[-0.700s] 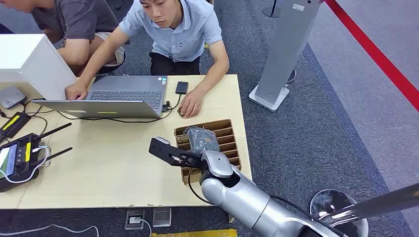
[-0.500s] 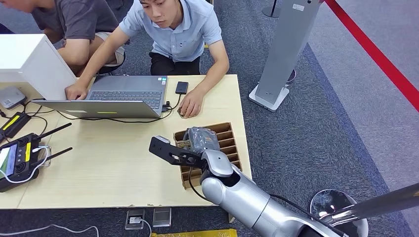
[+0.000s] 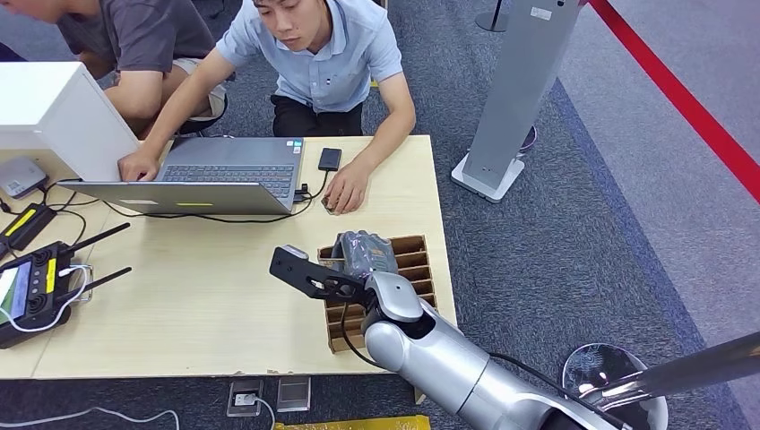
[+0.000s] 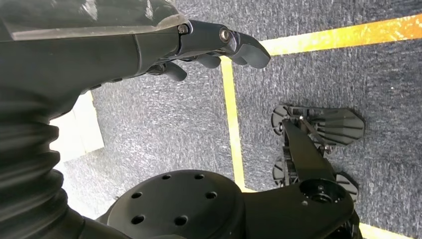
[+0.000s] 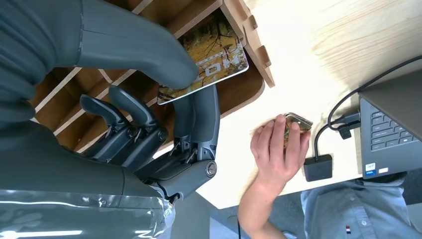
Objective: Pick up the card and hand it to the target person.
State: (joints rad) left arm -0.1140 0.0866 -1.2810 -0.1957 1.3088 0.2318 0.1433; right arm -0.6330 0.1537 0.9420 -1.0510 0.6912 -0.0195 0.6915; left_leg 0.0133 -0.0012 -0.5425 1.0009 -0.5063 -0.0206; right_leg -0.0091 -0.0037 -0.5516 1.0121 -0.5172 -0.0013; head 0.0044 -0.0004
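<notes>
Card [image 5: 204,64] sits pinched between thumb and finger of the right hand [image 3: 363,253], over the slotted wooden holder [image 3: 419,269] at the right end of the desk [image 3: 206,305]. Left hand [image 4: 149,45] hangs empty, fingers loosely apart.

Card [image 5: 204,67] in slotted rack [image 3: 414,260], laptop [image 3: 215,172] behind it.

A robot test lab or office: grey carpet [image 3: 556,242] with yellow floor tape [image 3: 681,94], a laptop [image 3: 224,170] and remote controller [image 3: 31,291] on the worktop [image 3: 197,296].
</notes>
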